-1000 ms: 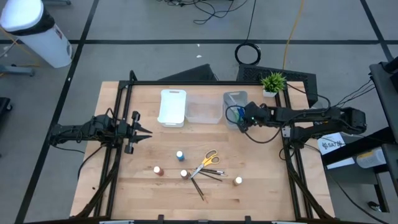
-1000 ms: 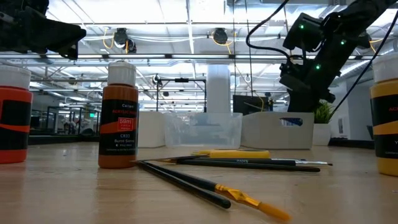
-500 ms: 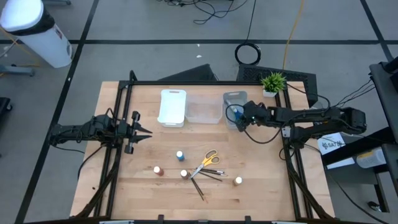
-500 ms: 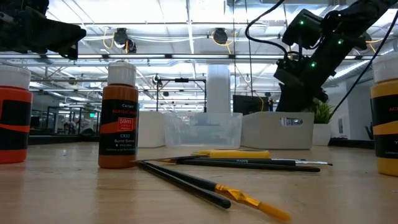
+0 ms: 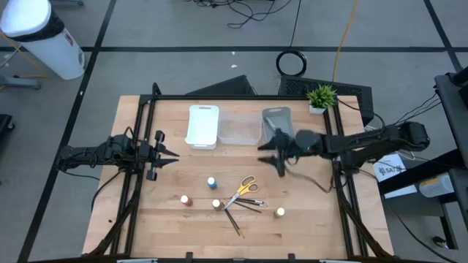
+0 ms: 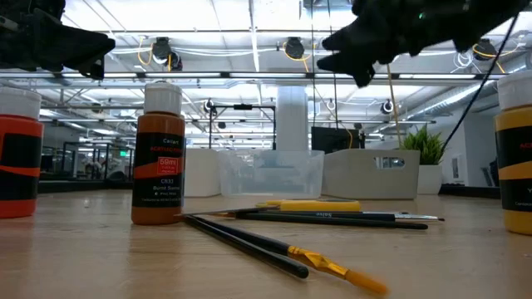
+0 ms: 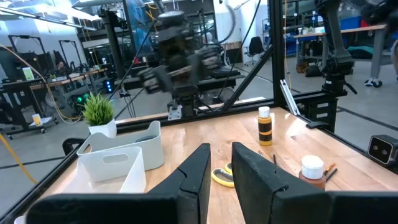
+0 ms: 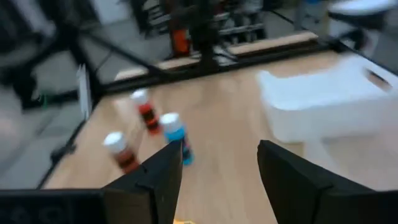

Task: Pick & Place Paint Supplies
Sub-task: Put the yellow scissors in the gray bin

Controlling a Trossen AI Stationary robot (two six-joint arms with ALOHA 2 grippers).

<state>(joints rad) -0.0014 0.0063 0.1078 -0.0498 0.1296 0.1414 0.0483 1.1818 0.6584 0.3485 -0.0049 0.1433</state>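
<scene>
**Paint supplies loose at the table's near middle; both claws empty**

From the table's centre in the high view, the supplies lie toward 6 o'clock. Nearest the front edge, at 5 o'clock, stands a yellow paint bottle (image 5: 280, 212) with a pale cap, apart from the rest. A fan of thin dark brushes (image 5: 241, 208) lies just beside it toward 9 o'clock, their tips reaching the yellow-handled scissors (image 5: 243, 187), which rest flat and touch the brushes. An orange bottle (image 5: 216, 204) stands at the brushes' 9 o'clock end, a reddish-brown bottle (image 5: 186, 199) farther that way, and a blue bottle (image 5: 211, 181) just beyond them toward 12. In the low view the reddish-brown bottle stands upright with a printed label.

Bare wood surrounds the group on every side, with the widest open stretch at 3 o'clock and along the front edge.

At 9 o'clock the left gripper (image 5: 167, 155) hovers near the table's side rail, fingers slightly parted and holding nothing. The right gripper (image 5: 272, 152) hangs at 2 o'clock, spread open and empty, just in front of the grey tray (image 5: 276, 117).

At 12 o'clock sit the white tray (image 5: 203, 126) and the clear tray (image 5: 239, 129), side by side with the grey one. A potted green plant (image 5: 320, 96) stands at the far corner, at 1 o'clock.
</scene>
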